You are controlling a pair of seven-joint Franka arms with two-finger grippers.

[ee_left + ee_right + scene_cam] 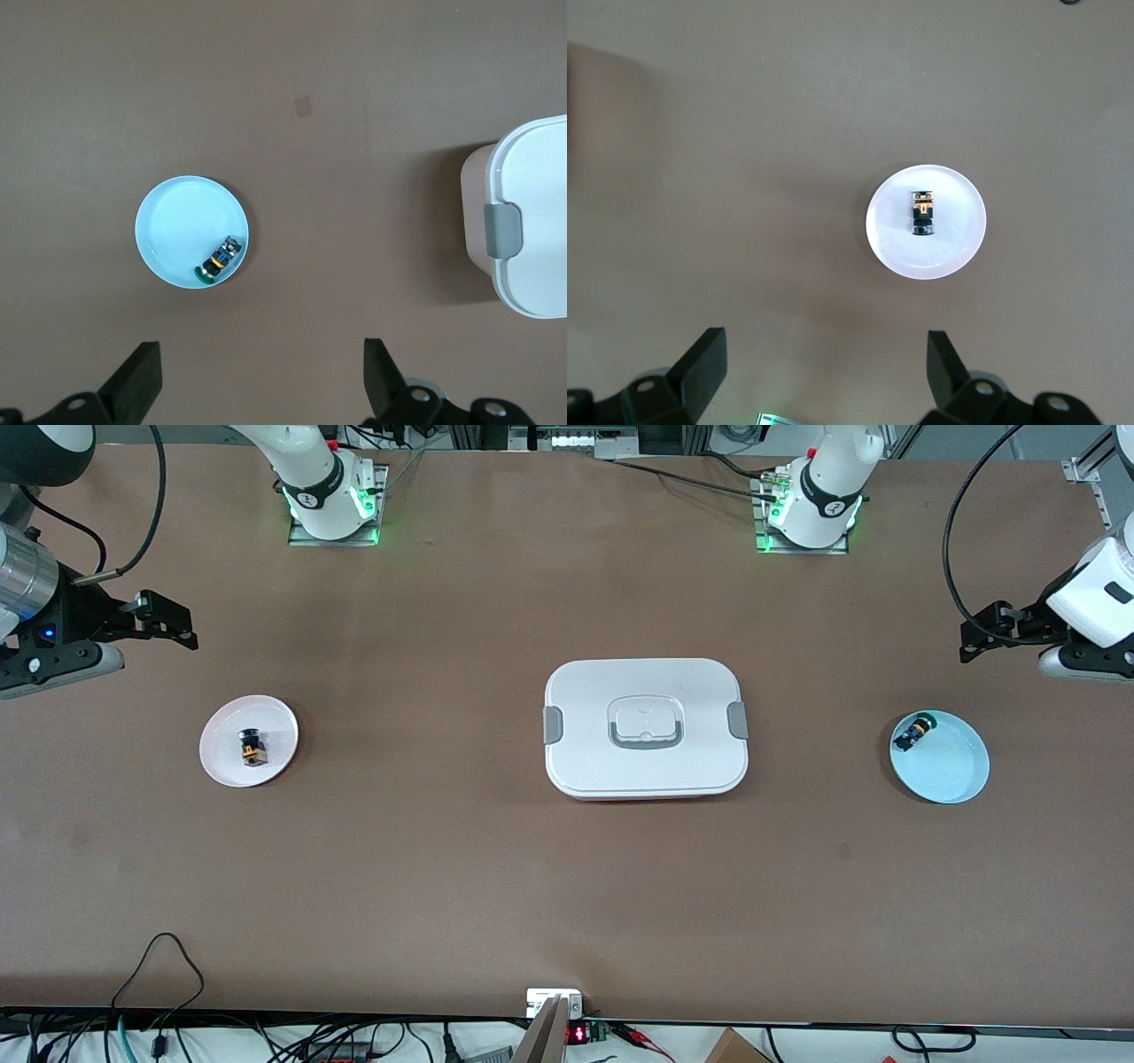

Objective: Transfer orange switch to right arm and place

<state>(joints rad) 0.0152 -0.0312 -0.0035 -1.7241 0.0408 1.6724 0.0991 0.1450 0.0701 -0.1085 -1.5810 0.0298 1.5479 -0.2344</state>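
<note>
The orange switch point(251, 747), small and black with an orange band, lies on its side on a white plate point(221, 762) toward the right arm's end of the table. In the right wrist view the orange switch point(923, 213) lies mid-plate point(957, 248). My right gripper point(173, 622) point(826, 341) hangs open and empty over bare table beside that plate. At the left arm's end my left gripper point(979, 633) point(261, 354) hangs open and empty over bare table, beside a light blue plate point(952, 771).
A similar black switch with a green cap point(912, 733) point(217, 259) lies at the rim of the light blue plate point(173, 226). A white lidded box with grey clips point(645, 771) point(532, 221) stands mid-table. Cables and electronics line the table edge nearest the front camera.
</note>
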